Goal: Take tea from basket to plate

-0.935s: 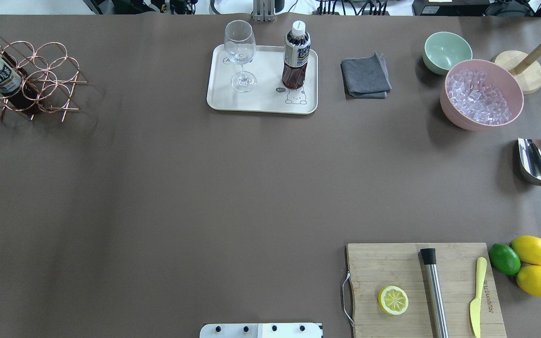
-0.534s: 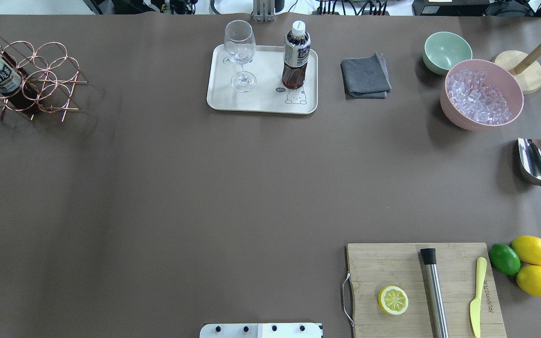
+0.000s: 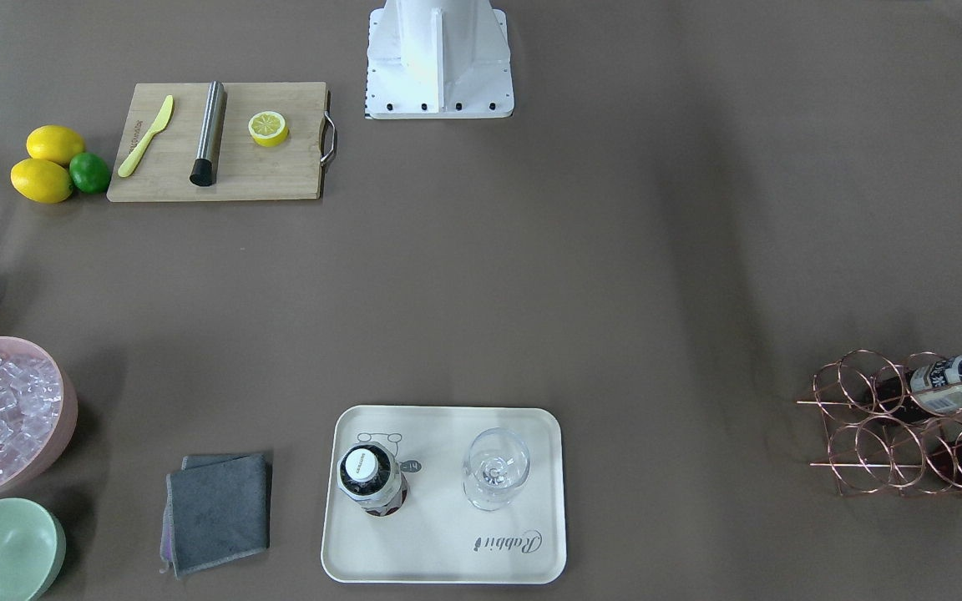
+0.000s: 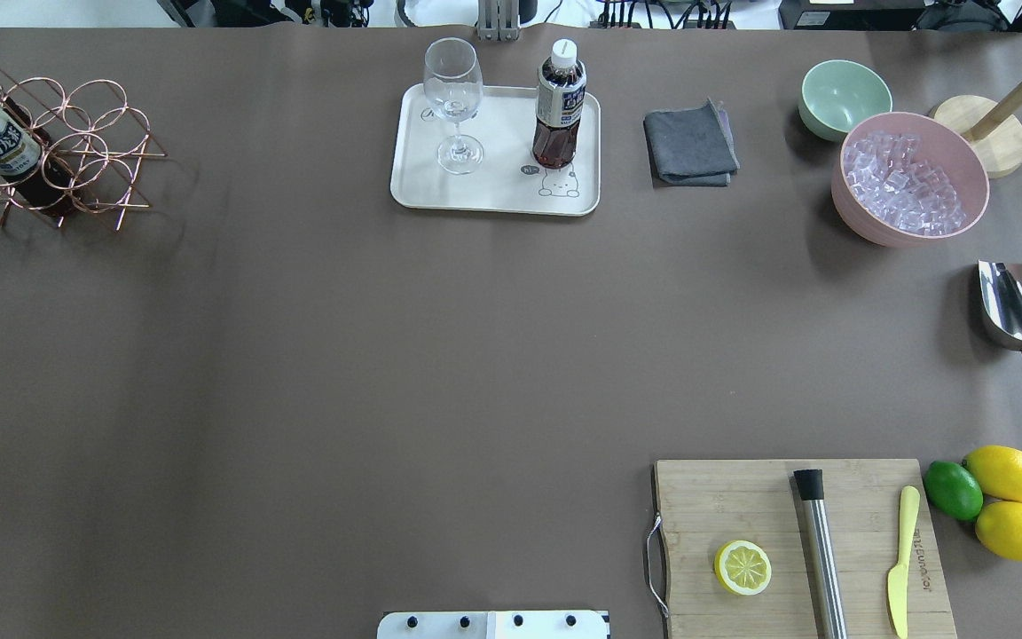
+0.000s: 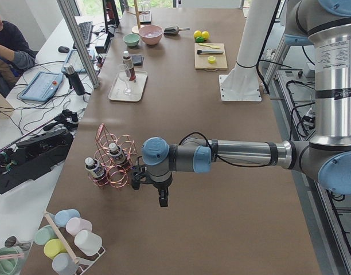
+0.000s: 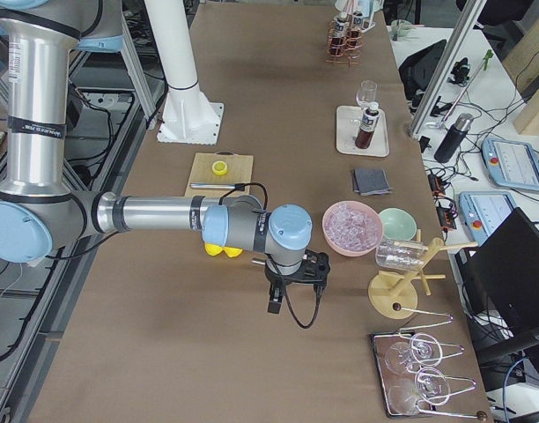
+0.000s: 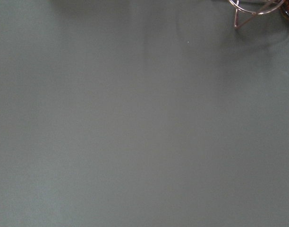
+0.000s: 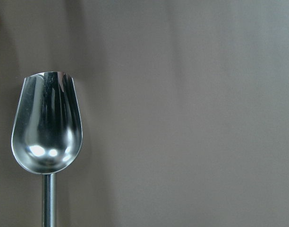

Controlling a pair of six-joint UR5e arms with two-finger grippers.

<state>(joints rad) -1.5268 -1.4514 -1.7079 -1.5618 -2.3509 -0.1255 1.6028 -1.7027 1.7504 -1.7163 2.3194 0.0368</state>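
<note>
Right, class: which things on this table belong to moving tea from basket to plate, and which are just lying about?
Job: tea (already standing on the plate), basket, plate.
Lying about: wine glass, grey cloth, green bowl, ice bowl, scoop, cutting board, lemons, lime.

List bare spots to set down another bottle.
Widest: brown table centre, bordered by the copper wire basket, cream rectangular tray and wooden cutting board. On the tray: the gap between the clear wine glass and the dark tea bottle, plus the strip by its Rabbit lettering. Crowded: around the pink ice bowl and green bowl.
</note>
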